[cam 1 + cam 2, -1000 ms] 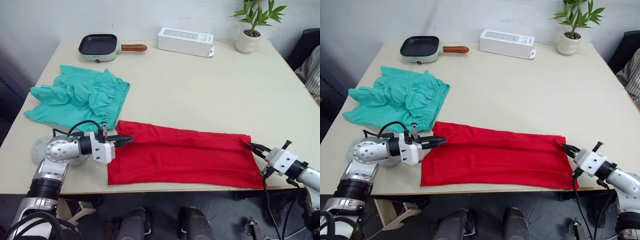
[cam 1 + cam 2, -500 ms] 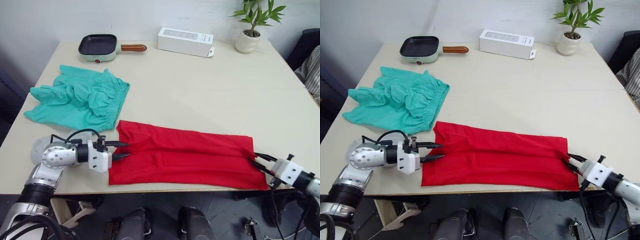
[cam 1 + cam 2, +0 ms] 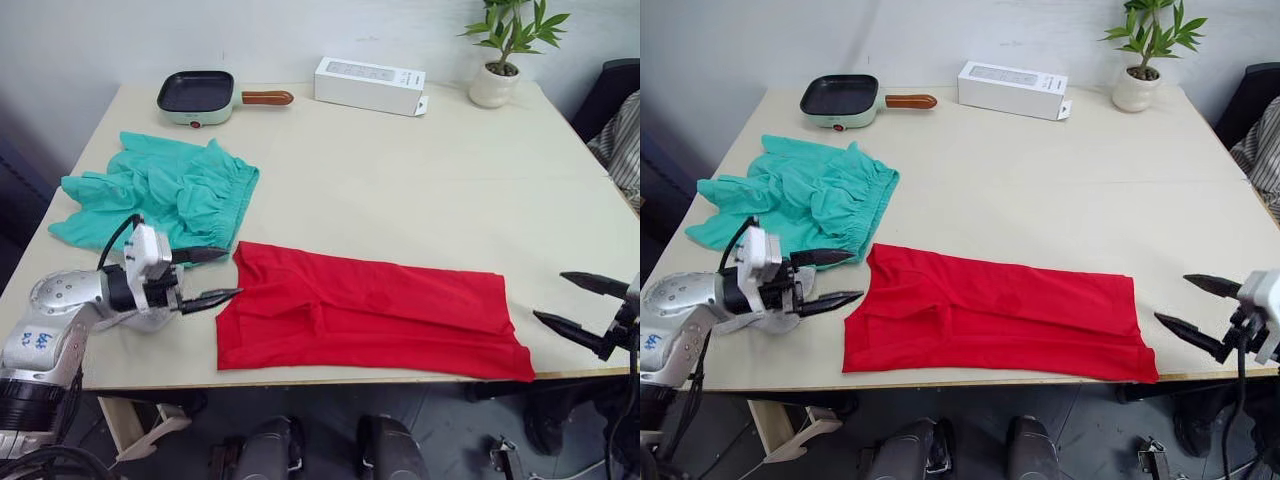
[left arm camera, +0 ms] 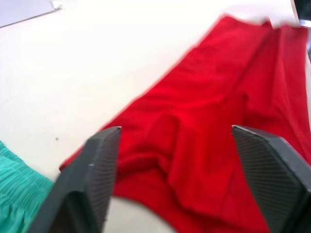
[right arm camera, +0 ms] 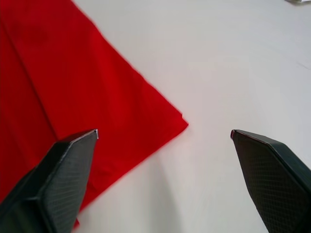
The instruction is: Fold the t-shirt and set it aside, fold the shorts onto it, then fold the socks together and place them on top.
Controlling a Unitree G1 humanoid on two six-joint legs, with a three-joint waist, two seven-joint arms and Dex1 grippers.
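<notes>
**T-shirt** (image 3: 370, 320): red, lying flat as a long narrow band along the table's 6 o'clock edge. It looks folded lengthwise, probably so the next fold can bring its ends together. A small ridge of bunched cloth sits near its 9 o'clock end. No label or chest print is visible.

**Left gripper** (image 3: 210, 276): fingers spread wide, empty, just off the shirt's 9 o'clock end and pointing toward it, apparently free of the cloth.

**Right gripper** (image 3: 578, 303): fingers spread wide, empty, above the table just past the shirt's 3 o'clock end.

**Shorts** (image 3: 160, 195): teal, loosely rumpled at 9 o'clock, gathered waistband turned toward the table's centre, unfolded and awaiting their turn.

**Socks** (image 3: 150, 318): a pale grey patch under the left wrist, largely hidden.

**Table** (image 3: 420, 190): pale top.

**Background**, along the 12 o'clock edge and clear of the work area:
- mint pan (image 3: 200, 94) with a brown handle;
- white box (image 3: 370, 83), printing too small to read;
- potted plant (image 3: 505, 50) at 1 o'clock.
</notes>
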